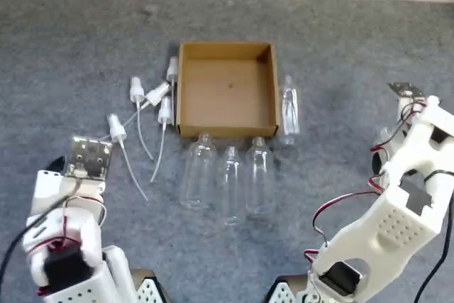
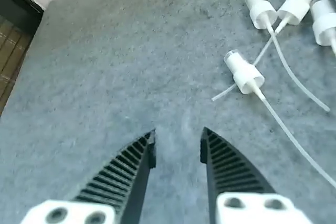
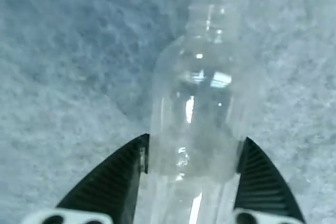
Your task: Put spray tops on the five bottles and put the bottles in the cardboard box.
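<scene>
Three clear bottles (image 1: 228,175) lie side by side in front of the cardboard box (image 1: 227,49). Another bottle (image 1: 289,110) lies along the box's right wall. Several white spray tops (image 1: 159,94) with long tubes are scattered left of the box. My right gripper (image 3: 191,142) is at the far right of the table, its fingers pressed against both sides of a fifth bottle (image 3: 197,98) lying on the carpet. That bottle (image 1: 383,135) peeks out beside the right arm. My left gripper (image 2: 177,140) is open over bare carpet, a short way from the nearest spray top (image 2: 242,73).
The grey carpet (image 1: 85,40) covers the whole table. The box is open on top and holds nothing. Red and black wires (image 1: 340,207) loop off the right arm. A dark floor edge (image 2: 16,30) runs past the carpet's side.
</scene>
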### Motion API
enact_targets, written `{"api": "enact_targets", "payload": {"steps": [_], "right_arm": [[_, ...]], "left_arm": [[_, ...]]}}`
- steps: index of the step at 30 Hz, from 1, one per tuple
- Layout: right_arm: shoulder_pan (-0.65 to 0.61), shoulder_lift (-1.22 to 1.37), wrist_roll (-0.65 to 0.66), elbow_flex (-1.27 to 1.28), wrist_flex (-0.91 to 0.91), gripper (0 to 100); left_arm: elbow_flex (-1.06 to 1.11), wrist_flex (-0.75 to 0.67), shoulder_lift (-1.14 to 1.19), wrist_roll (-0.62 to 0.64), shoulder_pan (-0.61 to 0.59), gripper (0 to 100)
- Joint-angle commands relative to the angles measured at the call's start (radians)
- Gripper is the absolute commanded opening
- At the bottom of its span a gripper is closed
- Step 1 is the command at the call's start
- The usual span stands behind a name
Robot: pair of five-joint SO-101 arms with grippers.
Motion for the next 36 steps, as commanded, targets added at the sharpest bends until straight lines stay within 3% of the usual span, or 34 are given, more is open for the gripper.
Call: {"api": "enact_targets", "payload": {"steps": [1, 7, 14, 22, 29, 36], "right_arm": [[-0.041, -0.012, -0.014, -0.033, 0.039, 21.1], [-0.042, -0.013, -0.014, -0.033, 0.042, 21.1], [-0.03, -0.156, 0.0, -0.024, 0.039, 21.1], [-0.031, -0.3, 0.049, 0.09, -0.008, 21.2], [-0.03, -0.297, 0.043, 0.222, -0.093, 21.3], [-0.024, -0.298, 0.041, 0.32, -0.18, 21.3]], "left_arm": [[-0.326, 0.103, 0.367, -0.009, 0.042, 11], [-0.799, 0.287, 0.924, 0.058, 0.139, 11], [-1.224, 0.299, 1.434, 0.201, 0.232, 17], [-1.606, 0.305, 1.897, 0.423, 0.28, 16], [-1.561, 0.296, 2.064, 0.479, 0.225, 15], [-1.417, 0.166, 2.071, 0.502, 0.165, 15]]}}
